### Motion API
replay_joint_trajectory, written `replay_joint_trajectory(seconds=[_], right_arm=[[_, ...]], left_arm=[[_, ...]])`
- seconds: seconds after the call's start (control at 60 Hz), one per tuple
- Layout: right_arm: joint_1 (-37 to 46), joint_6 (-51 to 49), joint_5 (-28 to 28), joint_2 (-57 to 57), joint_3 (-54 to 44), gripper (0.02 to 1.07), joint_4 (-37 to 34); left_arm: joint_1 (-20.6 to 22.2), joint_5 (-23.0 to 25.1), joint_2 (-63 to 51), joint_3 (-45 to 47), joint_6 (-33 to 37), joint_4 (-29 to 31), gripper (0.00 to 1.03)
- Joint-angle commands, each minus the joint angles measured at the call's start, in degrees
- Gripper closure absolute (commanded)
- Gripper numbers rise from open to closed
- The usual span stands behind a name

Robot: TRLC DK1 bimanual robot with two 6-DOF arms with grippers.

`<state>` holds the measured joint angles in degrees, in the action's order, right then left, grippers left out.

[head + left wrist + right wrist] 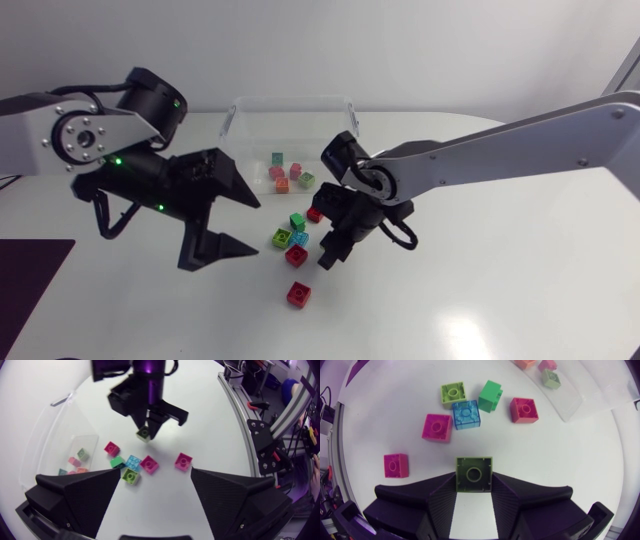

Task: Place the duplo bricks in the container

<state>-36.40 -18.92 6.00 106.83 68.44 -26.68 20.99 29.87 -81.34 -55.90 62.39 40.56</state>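
A green brick (474,474) is pinched tight between the right jaws, at the middle of the desk (480,300). Six loose bricks (296,256) lie on the desk just beside it. The clear container (240,115) stands near the desk's far edge, with a few small bricks (283,172) inside. The left jaws are wide open with nothing in them, near the loose bricks.

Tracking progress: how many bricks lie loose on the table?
6, near the right pincer: lime brick, green brick, blue brick, three red bricks. A seventh, olive brick, is gripped; none seem hidden.
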Motion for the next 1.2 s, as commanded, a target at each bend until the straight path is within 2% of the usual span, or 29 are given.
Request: replay_joint_trajectory(seconds=[0.0,0.267,0.6,0.85,1.033,1.083,1.15,1.183], right_arm=[[0.19,0.11,-0.11,-4.08,-1.65,0.76,-1.01],[1.16,0.64,0.15,-12.43,-1.12,0.76,-4.09],[5.11,1.25,2.17,-18.76,3.01,0.76,-6.99],[6.78,1.16,3.23,-20.43,3.98,0.76,-8.04],[7.22,1.16,3.58,-21.84,3.45,0.76,-8.48],[7.4,1.16,3.67,-22.01,3.36,0.76,-8.66],[7.75,0.99,4.11,-22.36,3.36,0.76,-8.74],[7.93,0.99,4.2,-22.45,3.36,0.76,-8.74]], left_arm=[[2.82,0.63,-2.33,2.64,2.47,0.49,0.06],[8.45,-1.04,-11.3,2.99,3.62,-1.8,0.06],[11.53,-2.71,-19.21,2.55,3.88,-6.01,0.08],[13.64,-3.32,-22.46,0.0,3.7,-6.1,0.1],[15.13,-5.96,-25.97,-2.2,3.44,-6.1,0.12],[15.22,-6.58,-26.85,-2.64,3.44,-6.1,0.18],[15.66,-7.54,-27.82,-2.99,3.26,-6.1,0.33],[15.92,-7.98,-28.0,-2.99,3.26,-6.1,0.37]])
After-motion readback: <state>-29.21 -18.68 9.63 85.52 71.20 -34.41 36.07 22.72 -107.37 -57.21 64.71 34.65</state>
